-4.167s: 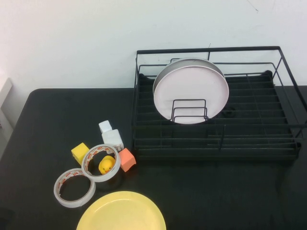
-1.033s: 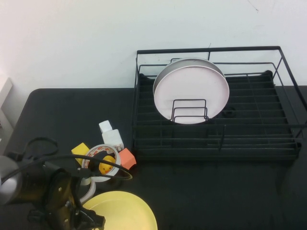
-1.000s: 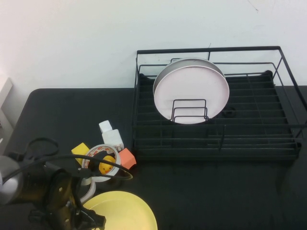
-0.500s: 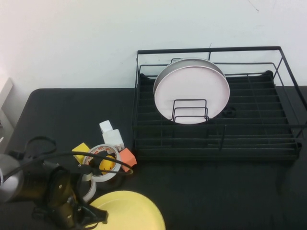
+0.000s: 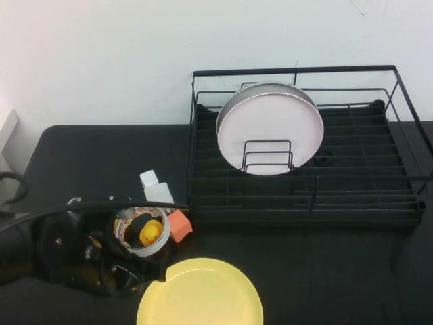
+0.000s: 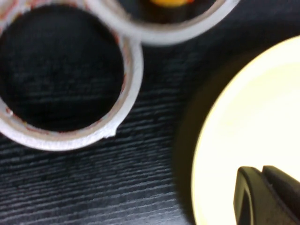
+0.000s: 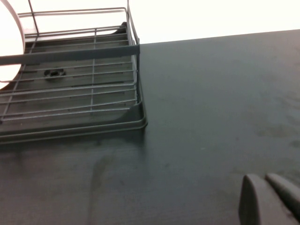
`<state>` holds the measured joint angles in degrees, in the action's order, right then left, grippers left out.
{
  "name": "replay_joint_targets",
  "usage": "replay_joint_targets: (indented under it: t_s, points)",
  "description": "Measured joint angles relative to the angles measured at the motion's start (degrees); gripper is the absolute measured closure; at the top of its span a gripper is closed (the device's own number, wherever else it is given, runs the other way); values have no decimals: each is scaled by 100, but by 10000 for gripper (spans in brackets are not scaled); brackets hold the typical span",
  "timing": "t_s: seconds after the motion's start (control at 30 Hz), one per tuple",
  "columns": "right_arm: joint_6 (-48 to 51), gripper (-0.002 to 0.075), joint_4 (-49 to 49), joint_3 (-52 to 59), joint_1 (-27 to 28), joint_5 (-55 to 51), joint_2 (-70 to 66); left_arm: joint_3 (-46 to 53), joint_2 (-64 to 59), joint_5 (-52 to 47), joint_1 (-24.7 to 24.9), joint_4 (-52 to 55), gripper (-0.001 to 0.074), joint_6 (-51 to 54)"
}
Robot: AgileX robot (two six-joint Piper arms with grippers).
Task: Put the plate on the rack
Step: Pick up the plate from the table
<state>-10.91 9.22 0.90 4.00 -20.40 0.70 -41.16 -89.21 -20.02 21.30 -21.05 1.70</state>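
The yellow plate (image 5: 203, 294) is at the table's front, a little left of centre. My left gripper (image 5: 157, 271) is at its left rim. In the left wrist view the fingers (image 6: 259, 171) lie close together over the plate (image 6: 243, 117), shut and empty, and a dark shadow runs beside the rim. The black wire rack (image 5: 304, 196) stands at the back right with a pale pink plate (image 5: 270, 132) upright in it. My right gripper (image 7: 262, 179) is shut and empty above bare table to the right of the rack (image 7: 70, 93); it is outside the high view.
Two tape rolls (image 5: 139, 233), a yellow duck (image 5: 150, 233), an orange block (image 5: 178, 225) and a white bottle (image 5: 155, 188) sit just behind the left gripper. One tape roll (image 6: 61, 79) lies close beside the plate's rim. The table's front edge is near.
The left arm came in from the front left to the plate's left rim. In the last half second the arm and plate moved right and away from the front edge.
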Motion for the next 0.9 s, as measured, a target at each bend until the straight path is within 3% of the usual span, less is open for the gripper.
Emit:
replay_joint_targets:
  t_s: [0.4,0.5,0.67,0.77,0.9]
  points:
    - [0,728,25,0,0,0,0,2,195,-501,0,-47,729,68]
    - [0,728,26,0,0,0,0,2,9,-530,0,-51,652,81]
    - [0,728,35,0,0,0,0,2,-464,-346,0,-60,421,81]
    - [0,728,35,0,0,0,0,2,-716,-93,0,-60,358,81]
    - [0,728,35,0,0,0,0,2,-984,185,0,-302,337,81]
